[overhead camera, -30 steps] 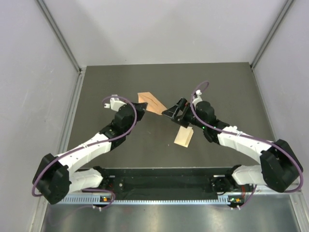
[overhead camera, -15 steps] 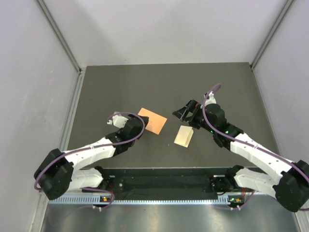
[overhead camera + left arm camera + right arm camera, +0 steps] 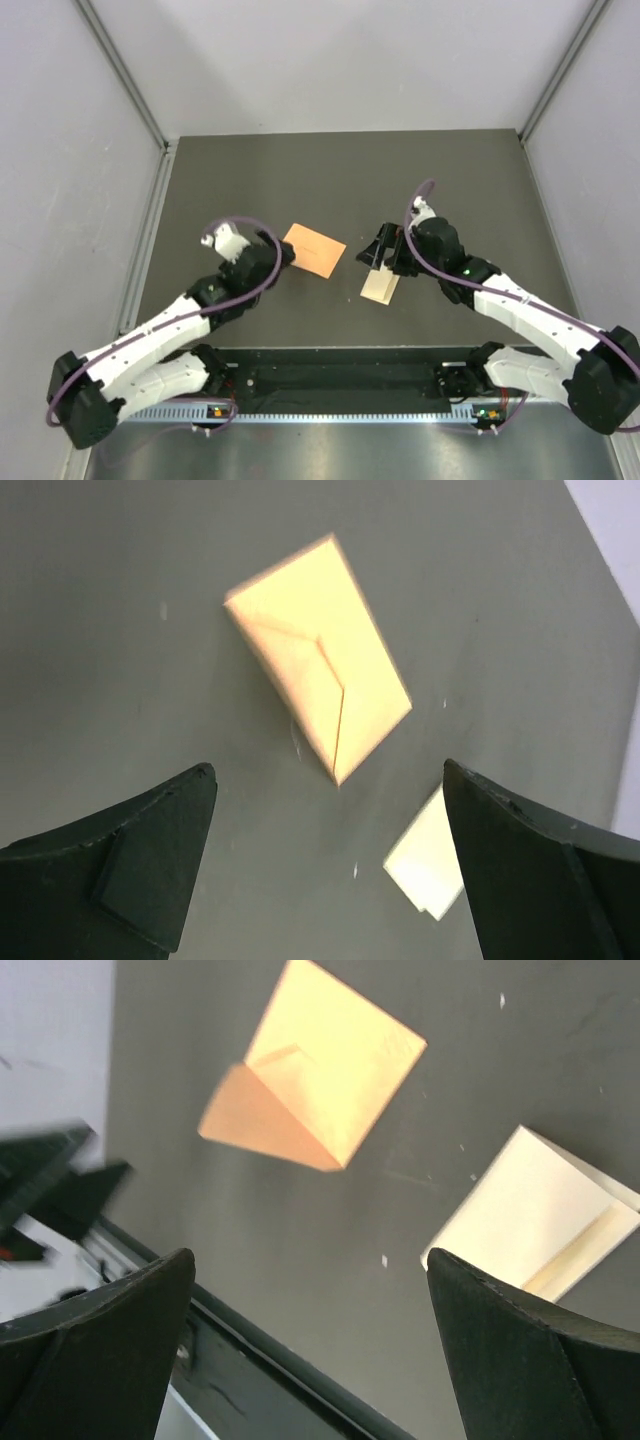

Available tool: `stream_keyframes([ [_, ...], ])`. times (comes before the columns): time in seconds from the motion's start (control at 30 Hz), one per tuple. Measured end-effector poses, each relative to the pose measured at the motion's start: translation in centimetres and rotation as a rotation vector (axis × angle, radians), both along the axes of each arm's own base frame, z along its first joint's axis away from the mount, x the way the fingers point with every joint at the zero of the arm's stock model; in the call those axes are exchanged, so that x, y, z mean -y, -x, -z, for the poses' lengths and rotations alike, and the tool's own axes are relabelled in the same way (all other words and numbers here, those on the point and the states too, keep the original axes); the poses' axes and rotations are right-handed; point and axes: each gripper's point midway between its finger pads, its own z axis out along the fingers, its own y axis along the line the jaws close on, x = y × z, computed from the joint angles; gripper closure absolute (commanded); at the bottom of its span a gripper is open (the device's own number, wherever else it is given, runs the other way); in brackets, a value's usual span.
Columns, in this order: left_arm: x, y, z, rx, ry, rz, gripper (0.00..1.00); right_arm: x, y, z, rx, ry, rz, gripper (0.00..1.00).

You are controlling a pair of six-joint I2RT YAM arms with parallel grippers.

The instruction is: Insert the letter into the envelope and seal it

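The orange envelope (image 3: pixel 314 249) lies flat on the dark table, left of centre. It also shows in the left wrist view (image 3: pixel 320 660) and the right wrist view (image 3: pixel 330 1070), where its triangular flap looks darker. The cream letter (image 3: pixel 380 285) lies to its right, nearer the arms, with a folded edge (image 3: pixel 530 1220); part of it shows past my right finger. My left gripper (image 3: pixel 284 256) is open just short of the envelope's near-left edge (image 3: pixel 328 776) and holds nothing. My right gripper (image 3: pixel 381 252) hovers open and empty above the letter's far end (image 3: pixel 310 1256).
The dark mat (image 3: pixel 450 180) is bounded by grey walls on the left, right and back. A black base rail (image 3: pixel 340 380) runs along the near edge and shows in the right wrist view (image 3: pixel 250 1360). Part of the left arm (image 3: pixel 50 1185) appears blurred there.
My left gripper has opened, let go of the envelope and drawn back toward the near left. The envelope now lies flat. My right gripper moved toward the near right, over the letter.
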Motion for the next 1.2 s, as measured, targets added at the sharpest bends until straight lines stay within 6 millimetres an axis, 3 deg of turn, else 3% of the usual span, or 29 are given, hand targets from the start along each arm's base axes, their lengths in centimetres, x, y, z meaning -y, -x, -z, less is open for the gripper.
stream_keyframes([
  [0.07,-0.7,-2.6,-1.3,-0.02,-0.053,0.013,0.01,0.0,0.4,1.2,-0.023,0.042,-0.035,0.01],
  [0.17,-3.0,-8.7,-2.2,-0.057,-0.064,-0.008,0.01,0.3,1.1,3.0,-0.062,0.1,-0.074,0.01],
  [0.27,-3.8,-13.0,0.8,-0.16,-0.122,0.025,0.01,0.5,1.5,3.7,-0.079,0.133,-0.094,0.01],
  [0.37,-1.9,-15.5,5.6,-0.312,-0.173,0.141,0.01,0.5,1.4,3.5,-0.079,0.152,-0.106,0.01],
  [0.47,-0.8,-15.7,8.8,-0.404,-0.191,0.219,0.01,0.6,1.4,3.2,-0.074,0.162,-0.112,0.01],
  [0.57,-1.0,-14.7,10.5,-0.476,-0.213,0.235,0.01,0.8,1.5,3.4,-0.08,0.177,-0.111,0.01],
  [0.73,-1.5,-13.7,11.4,-0.51,-0.226,0.231,0.01,1.1,1.7,3.8,-0.092,0.197,-0.111,0.01],
  [0.93,-0.7,-13.7,11.1,-0.469,-0.197,0.254,0.01,1.2,1.7,3.8,-0.086,0.204,-0.116,0.01],
  [1.1,1.1,-13.1,11.1,-0.461,-0.2,0.294,0.01,1.2,1.7,3.9,-0.087,0.205,-0.116,0.01],
  [1.2,2.8,-11.3,11.1,-0.461,-0.208,0.331,0.01,1.3,1.8,3.6,-0.08,0.202,-0.115,0.01],
])
